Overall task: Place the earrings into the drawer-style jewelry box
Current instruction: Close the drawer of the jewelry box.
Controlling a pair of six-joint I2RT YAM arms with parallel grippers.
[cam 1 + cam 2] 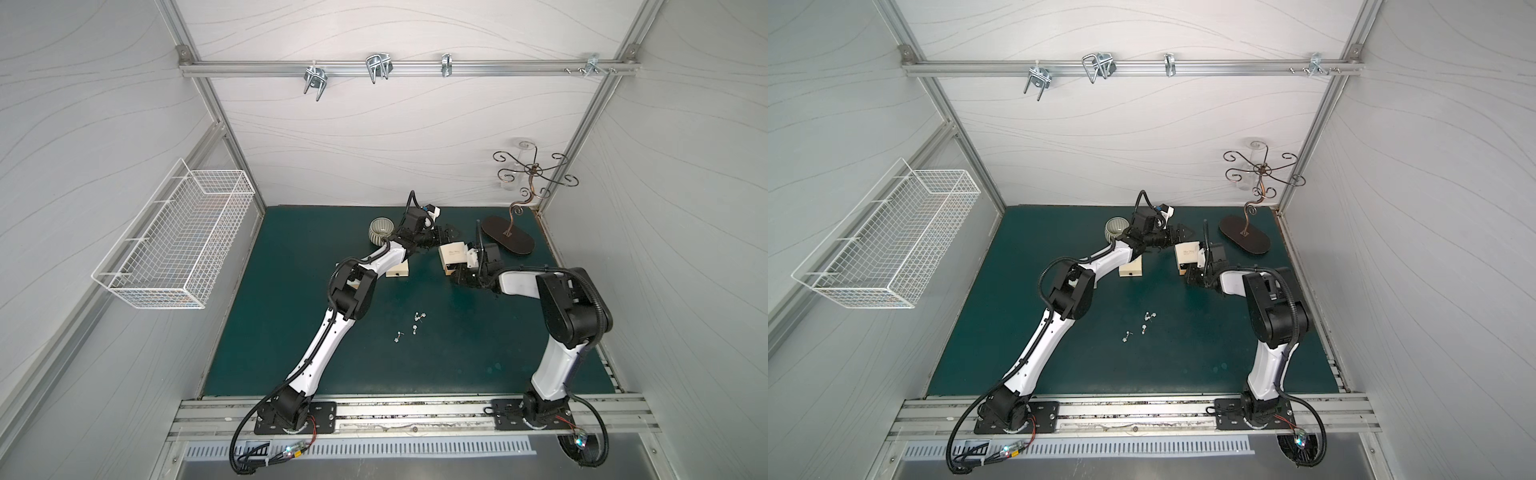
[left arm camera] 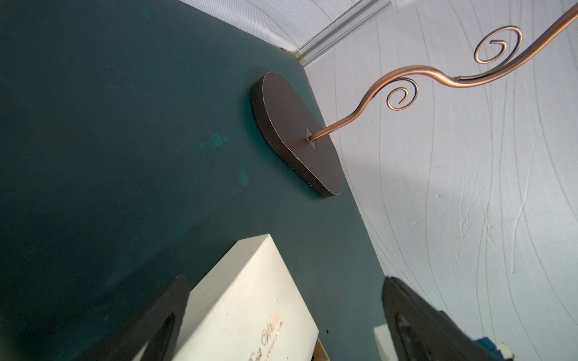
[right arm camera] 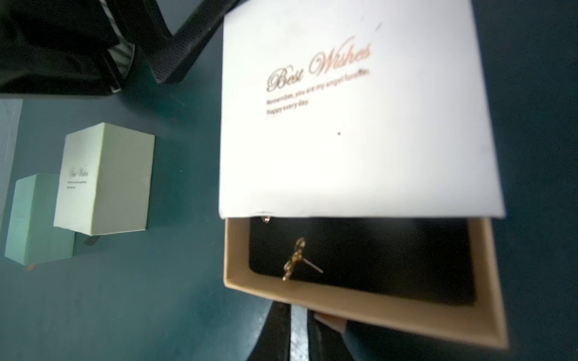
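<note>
right wrist view, closest in: my right pincer (image 3: 301, 314), fingers drawn nearly together on the small pale pull tab (image 3: 330, 322) at the front of the drawer (image 3: 344, 301). reads as a pinch on the tab, nothing else in it.

drawer stands partly out of the white sleeve (image 3: 359, 131) of the jewelry box (image 1: 452, 254). black liner (image 3: 391, 259) exposed. one earring (image 3: 297, 259) lies on the liner, post sticking off sideways. a second glint sits right at the sleeve's edge, too small to name.

my left pincer (image 2: 284, 278) is spread wide and empty, straddling the far end of the sleeve. whether it touches, i cannot tell.

loose earrings (image 1: 415, 326): a scatter of about five on the green mat (image 1: 291, 353), between my two arms, well apart from the box, on the side the drawer opens toward. post directions too small to read in both top views.

judgement: right pincer is nearer the scatter but busy with the tab. left is free yet farther off, behind the box. the next pick turns on that trade.

two other boxes (image 3: 106, 178) stand aside, shut.
</note>
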